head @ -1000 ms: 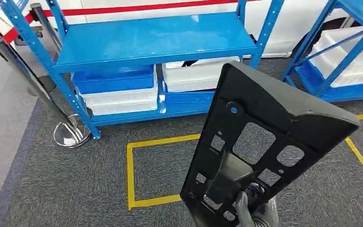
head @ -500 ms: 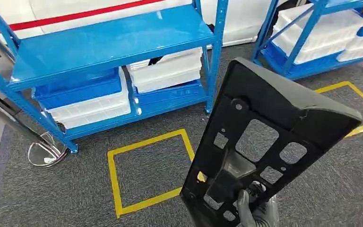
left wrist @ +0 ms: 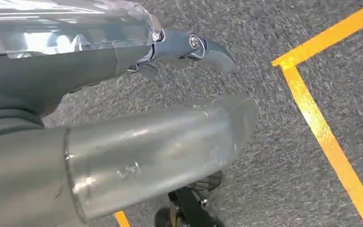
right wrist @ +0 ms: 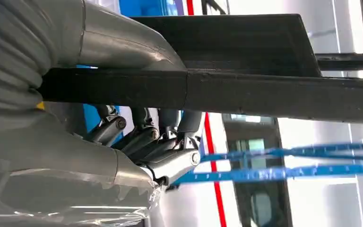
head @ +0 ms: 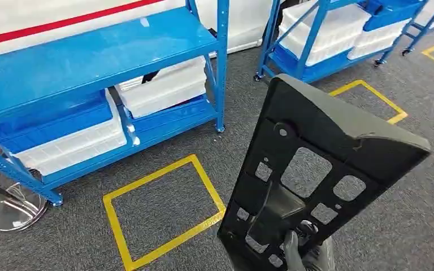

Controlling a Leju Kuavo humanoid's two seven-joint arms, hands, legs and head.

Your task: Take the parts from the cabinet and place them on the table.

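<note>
Gripping the lower end of a large black plastic panel with cut-out windows [head: 316,169], the robot's right hand [head: 308,254] shows at the bottom edge of the head view, right of centre. The panel stands nearly upright and tilted, rising from the hand toward the right middle of the frame. In the right wrist view the grey thumb lies over one face of the panel [right wrist: 246,92] while the darker fingers [right wrist: 146,137] curl against the other, clamping its edge.

The left hand [left wrist: 137,137] hangs over grey carpet [left wrist: 274,156] in its wrist view, holding nothing, its thumb and one dark finger apart.

Behind the panel, a blue metal shelving rack [head: 96,56] fills the upper left of the head view, with white and blue plastic bins [head: 62,135] on its lower shelf. A second blue rack with white bins [head: 328,34] stands at the upper right. A yellow tape square [head: 164,212] marks the carpet at lower centre, beside the panel.
</note>
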